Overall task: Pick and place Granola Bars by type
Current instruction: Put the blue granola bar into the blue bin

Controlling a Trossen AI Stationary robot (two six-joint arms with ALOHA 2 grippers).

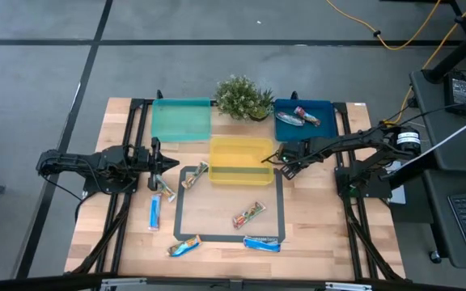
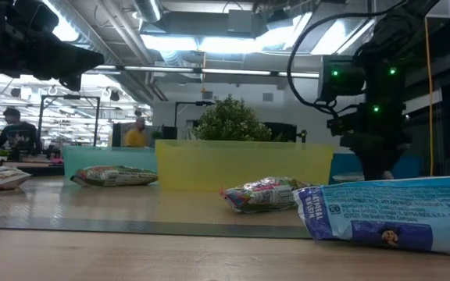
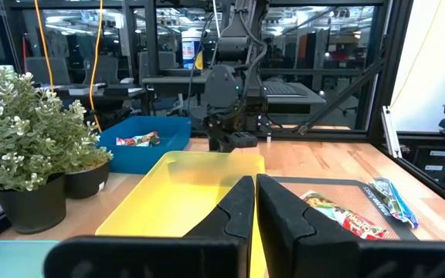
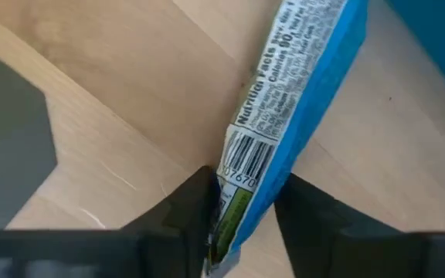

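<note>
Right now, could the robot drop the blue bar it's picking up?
Maybe. The right gripper is closing on only one end of the blue bar, so the long free end could swing or slip out. It lies on bare wood between the yellow tray and the blue tray, so a drop would probably miss both. The blue tray already holds two bars, so a careless release might land on top of them.
</note>
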